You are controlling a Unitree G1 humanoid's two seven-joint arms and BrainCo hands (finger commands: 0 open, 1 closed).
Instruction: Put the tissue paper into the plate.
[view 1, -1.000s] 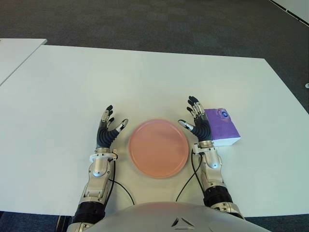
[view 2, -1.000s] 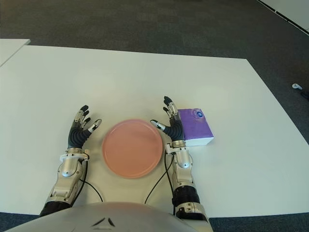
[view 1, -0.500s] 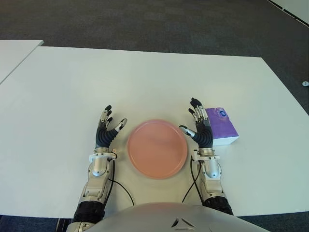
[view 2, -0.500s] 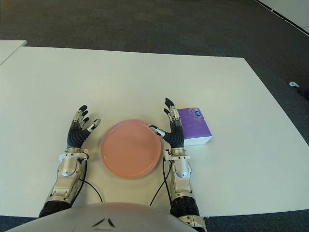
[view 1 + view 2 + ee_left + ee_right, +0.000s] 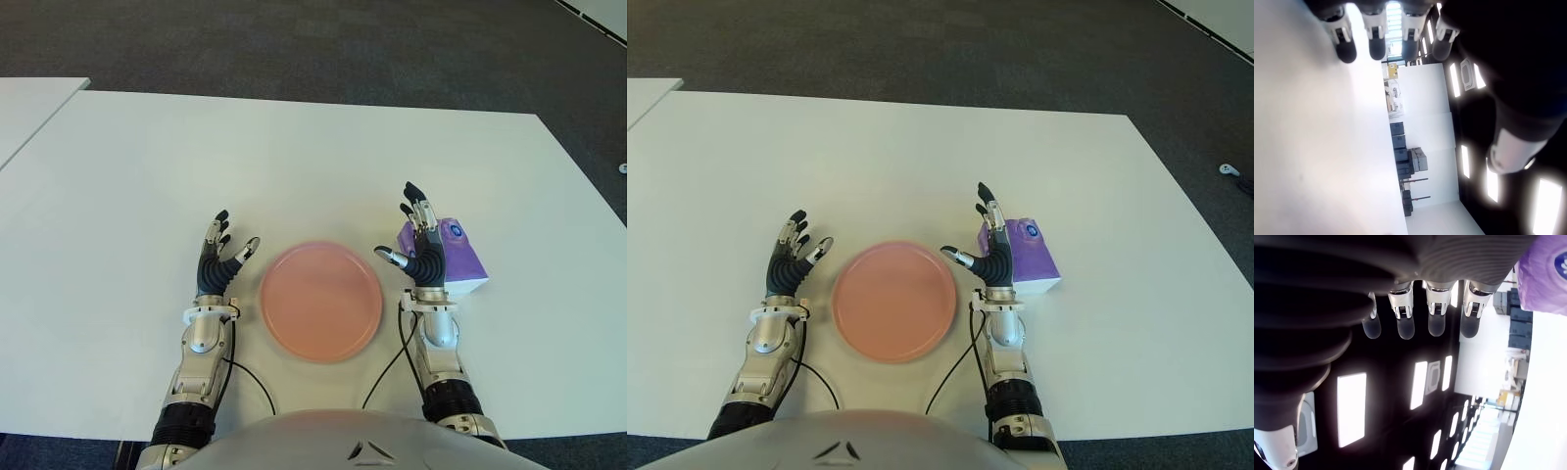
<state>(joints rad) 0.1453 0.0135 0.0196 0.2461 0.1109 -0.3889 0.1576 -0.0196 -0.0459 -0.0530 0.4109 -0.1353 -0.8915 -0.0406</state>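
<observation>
Tissue paper [image 5: 453,257], a purple pack, lies flat on the white table [image 5: 294,157], not yet in the plate [image 5: 320,301] and not yet held.

Nearest the robot, the 2 forearms reach forward on either side of the pink plate, which is empty. The left robot hand [image 5: 217,264] shows just to the left of the plate, fingers spread and holding nothing; it looks idle.

The right robot hand [image 5: 419,253] stands upright between the plate and the pack, fingers straight and wide, thumb pointing toward the plate, gripping nothing. The pack lies directly on this hand's outer side, just beside and partly behind it, with its long axis running away from the robot and slightly leftward. The right robot hand is plainly the nearer one, so the coming move probably asks it to swing out over the pack and close across its short width.

Compared with 1 second ago, the right robot hand has shifted rightward and a little farther from the plate, and now covers more of the pack's near-left edge. The pack, the plate and the left robot hand lie as they did.
</observation>
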